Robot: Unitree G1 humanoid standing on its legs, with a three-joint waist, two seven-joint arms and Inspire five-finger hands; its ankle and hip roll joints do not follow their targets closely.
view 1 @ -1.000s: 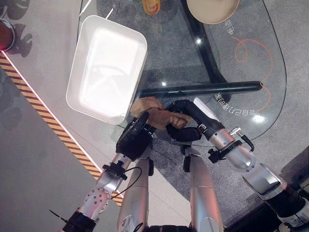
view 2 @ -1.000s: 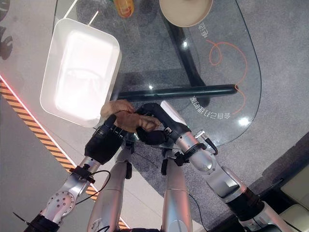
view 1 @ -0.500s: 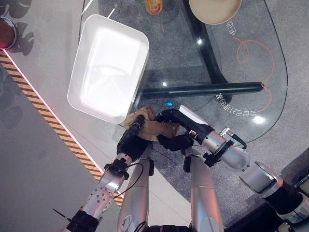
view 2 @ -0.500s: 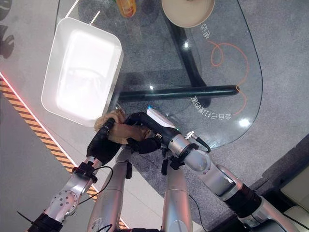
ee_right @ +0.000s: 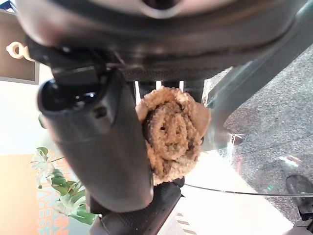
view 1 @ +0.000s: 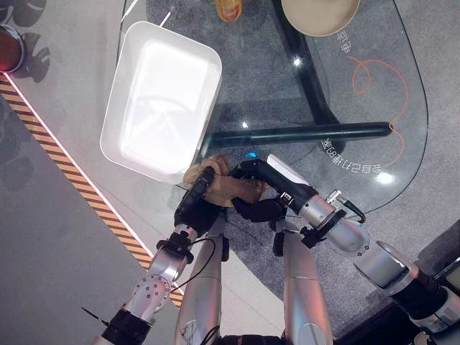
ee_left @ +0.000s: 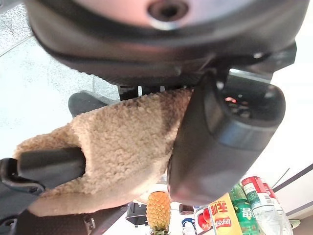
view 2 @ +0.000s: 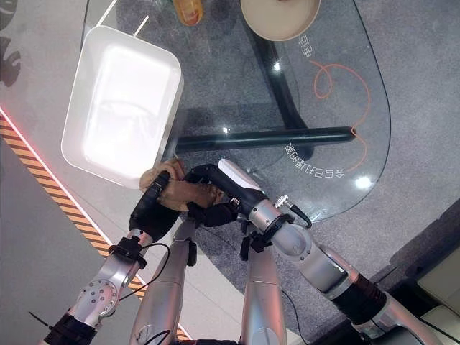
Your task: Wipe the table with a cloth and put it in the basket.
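Upside-down white lettering (view 1: pixel 351 159) on the glass table (view 1: pixel 406 86), unreadable

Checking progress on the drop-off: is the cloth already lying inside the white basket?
No, the cloth is bunched between both hands just outside the white basket.

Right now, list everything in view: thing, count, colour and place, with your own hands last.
Cloth: one, tan and fuzzy, at the table's near edge, held between both hands.
Basket: one, white, rectangular, on the table's left side, just beyond the cloth.
Table: one, clear glass with a dark frame beneath and orange markings on the right.
Bowl: one, beige, at the far edge of the table.
Bottle: one, orange-yellow, at the far edge, left of the bowl.
Striped tape: one line, orange and black, on the floor to the left.
Left hand: dark, fingers curled on the cloth.
Right hand: dark, closed round the cloth.
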